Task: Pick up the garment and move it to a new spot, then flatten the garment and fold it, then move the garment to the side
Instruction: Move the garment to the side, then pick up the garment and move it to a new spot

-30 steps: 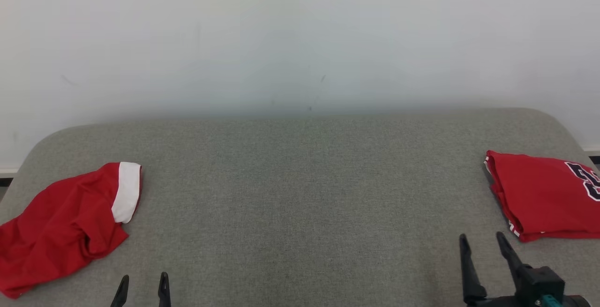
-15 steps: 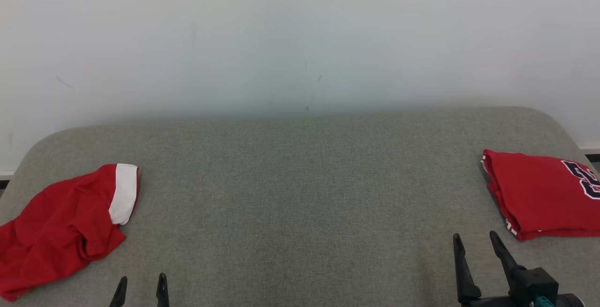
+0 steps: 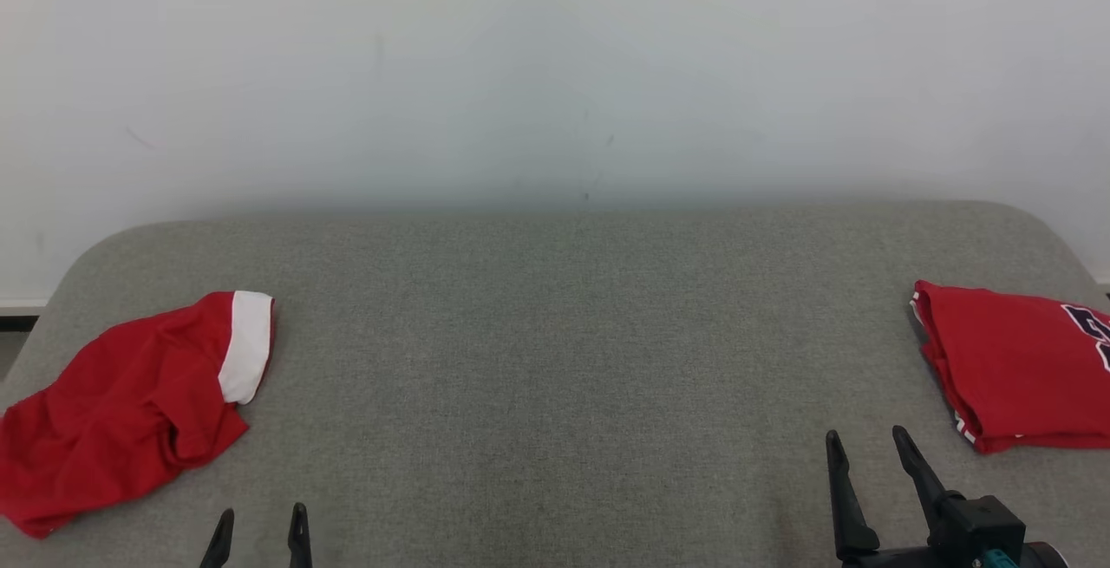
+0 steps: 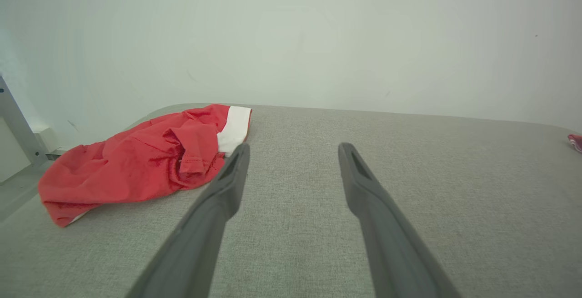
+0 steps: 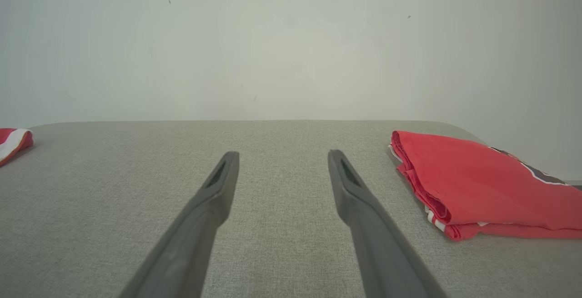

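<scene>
At the 8 o'clock edge of the grey fabric-covered table (image 3: 555, 360) lies the crumpled red garment with a white band (image 3: 121, 412), bunched into soft ridges, its white band turned toward the table's middle. Over at 3 o'clock sits a folded red jersey with dark numerals (image 3: 1015, 377), squared and layered, so it looks finished. The heap on the left is most likely the piece to be picked up now.

The left gripper (image 3: 263, 514) hangs at 7 o'clock in the head view, its fingers spread wide and holding nothing, near the heap but apart from it. In the left wrist view the cloth lies at about 10 o'clock of that gripper. The right gripper (image 3: 867, 436) hangs at 5 o'clock, likewise wide and empty, just beside the folded jersey's near corner without touching it.

To do the pickup well, the left gripper should swing toward 10 o'clock and come down over a raised ridge rather than a flat patch. The hemmed fold near the white band offers a firm bite. The fingers should straddle the ridge, press lightly into the table cover, then close on several layers. A thin pinch risks slipping as the cloth lifts. The right gripper should keep off the folded jersey, since a brush could spoil its fold.
</scene>
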Controlling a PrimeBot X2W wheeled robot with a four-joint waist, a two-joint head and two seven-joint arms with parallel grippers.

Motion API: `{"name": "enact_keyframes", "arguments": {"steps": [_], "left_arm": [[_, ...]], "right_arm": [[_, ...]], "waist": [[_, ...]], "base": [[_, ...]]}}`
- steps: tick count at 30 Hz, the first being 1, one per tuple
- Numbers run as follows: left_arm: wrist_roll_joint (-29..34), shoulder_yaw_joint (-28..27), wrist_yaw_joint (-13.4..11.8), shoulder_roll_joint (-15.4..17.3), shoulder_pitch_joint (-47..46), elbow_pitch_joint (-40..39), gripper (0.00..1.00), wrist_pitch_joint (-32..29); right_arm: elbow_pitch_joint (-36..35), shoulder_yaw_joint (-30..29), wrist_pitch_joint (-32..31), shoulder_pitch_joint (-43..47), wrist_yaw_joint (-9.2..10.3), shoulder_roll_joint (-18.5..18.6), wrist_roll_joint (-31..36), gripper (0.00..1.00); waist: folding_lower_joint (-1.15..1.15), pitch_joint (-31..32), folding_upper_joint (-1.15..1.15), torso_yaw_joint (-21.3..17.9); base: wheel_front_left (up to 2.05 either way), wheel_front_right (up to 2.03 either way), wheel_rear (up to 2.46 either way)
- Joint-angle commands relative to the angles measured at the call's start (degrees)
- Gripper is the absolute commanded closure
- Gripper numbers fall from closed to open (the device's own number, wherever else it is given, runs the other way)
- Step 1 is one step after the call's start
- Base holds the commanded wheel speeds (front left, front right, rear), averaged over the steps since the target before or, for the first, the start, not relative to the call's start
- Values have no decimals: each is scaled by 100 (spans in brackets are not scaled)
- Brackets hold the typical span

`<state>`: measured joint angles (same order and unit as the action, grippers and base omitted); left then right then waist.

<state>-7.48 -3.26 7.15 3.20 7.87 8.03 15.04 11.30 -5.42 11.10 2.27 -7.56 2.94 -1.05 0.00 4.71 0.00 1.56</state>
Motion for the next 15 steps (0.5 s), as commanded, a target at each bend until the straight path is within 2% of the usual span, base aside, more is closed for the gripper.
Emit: {"name": "enact_keyframes", "arguments": {"steps": [1, 7, 15], "left_arm": [[31, -24, 37, -9, -30, -28, 0, 17], [43, -74, 28, 4, -46, -55, 0, 17], [81, -123, 30, 103, -41, -38, 0, 17]], "right_arm": [[-7, 9, 23, -29, 17, -12, -68, 0], [-15, 42, 49, 23, 17, -11, -168, 0], [31, 170, 66, 61, 17, -13, -256, 0]], "waist": [[0, -5, 0, 61], [0, -1, 0, 332], [0, 8, 0, 1152]], "base": [[0, 0, 0], [0, 0, 0], [0, 0, 0]]}}
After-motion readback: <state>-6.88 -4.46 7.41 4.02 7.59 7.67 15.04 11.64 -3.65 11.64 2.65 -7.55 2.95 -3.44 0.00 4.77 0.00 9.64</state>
